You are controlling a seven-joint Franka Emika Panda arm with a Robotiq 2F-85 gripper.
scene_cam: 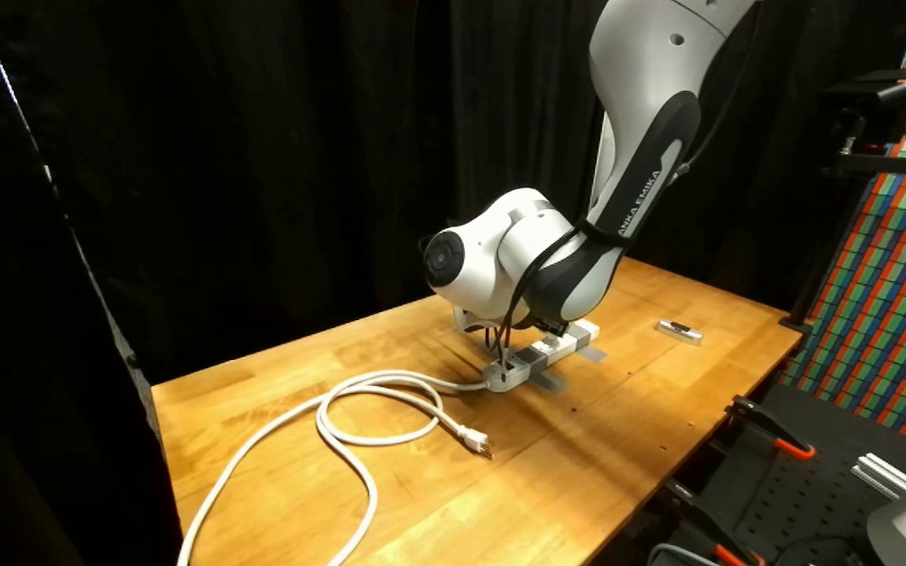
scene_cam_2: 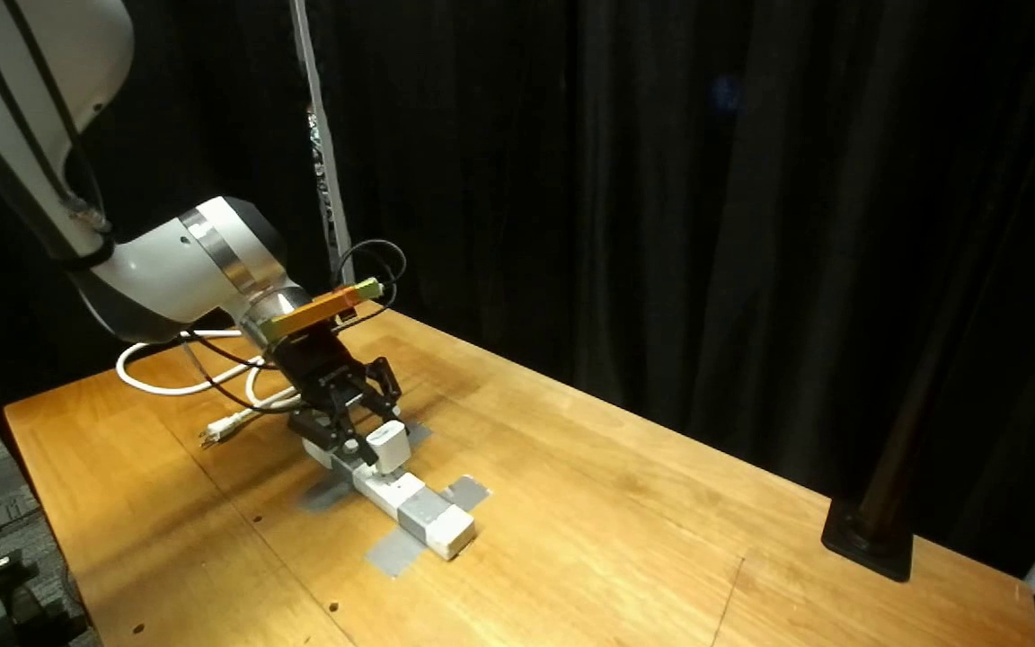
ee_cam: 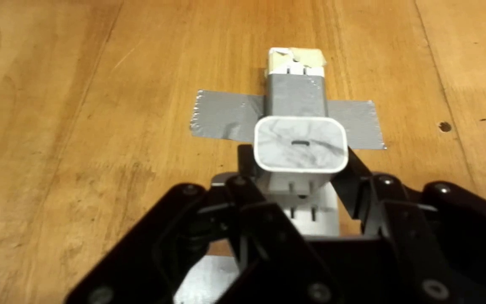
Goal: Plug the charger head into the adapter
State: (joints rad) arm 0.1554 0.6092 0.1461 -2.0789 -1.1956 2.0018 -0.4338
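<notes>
Fingers [ee_cam: 355, 185] of the black Robotiq gripper [ee_cam: 301, 164] grasp the white USB-C charger head [ee_cam: 300, 156] over the taped-down power strip [ee_cam: 303, 224], its wider side across the strip's long axis, so the push likely turns on hidden prongs meeting slots [ee_cam: 314, 214].

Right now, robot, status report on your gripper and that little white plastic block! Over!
Black gripper: shut on white cube-shaped plastic charger head. Charger head: over long white plastic adapter; plugged in or not, unclear. Obstacles: none seen between them.
</notes>
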